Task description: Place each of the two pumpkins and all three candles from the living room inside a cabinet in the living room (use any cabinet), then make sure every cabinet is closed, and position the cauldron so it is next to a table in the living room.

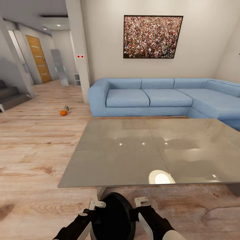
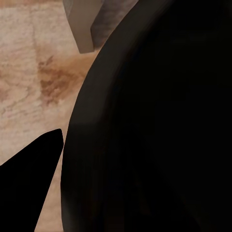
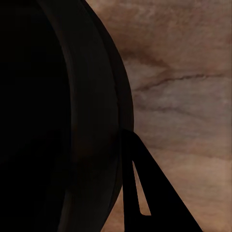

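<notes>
- Living room with light wood floor (image 1: 36,146); blue L-shaped sofa (image 1: 150,98) across centre and right of the head view, crowd picture (image 1: 152,36) hung on the wall above it, orange door (image 1: 39,58) seen at upper left down a hallway
- Large low grey table (image 1: 133,153) with a glossy top is spread over the middle of the frame, its near edge just above the grippers
- Black cauldron (image 1: 113,216) is seen at bottom centre, on the near side of the table and just beside its edge, held between the two arms
- Left gripper (image 1: 95,208) is set against the cauldron's left side, right gripper (image 1: 143,205) against its right side; whether either pair of fingers is spread or pressed together cannot be told
- In both wrist views the dark cauldron wall (image 2: 159,125) (image 3: 53,116) is seen up close over wood floor, a table leg (image 2: 89,24) beyond it in the left one
- One pumpkin (image 1: 63,112) lies on the floor at centre left, a grey candle (image 1: 66,108) just behind it, both well apart from the table
</notes>
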